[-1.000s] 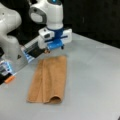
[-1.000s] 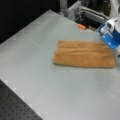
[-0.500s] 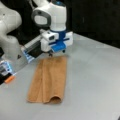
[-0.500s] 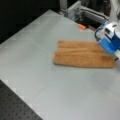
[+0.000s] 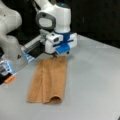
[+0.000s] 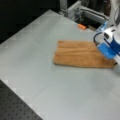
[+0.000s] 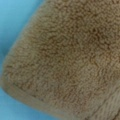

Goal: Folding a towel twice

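Wrist view is all terry pile and table, so I cannot tell how the jaws stand, but the gripper (image 5: 55, 55) has sunk since a second ago onto the far end of the once-folded towel (image 5: 49, 80) on the table (image 5: 95, 82); a shallow pinch might lift only its top layer.

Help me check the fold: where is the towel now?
The towel lies as a long strip on the table's middle in both front views, its far end under the gripper.
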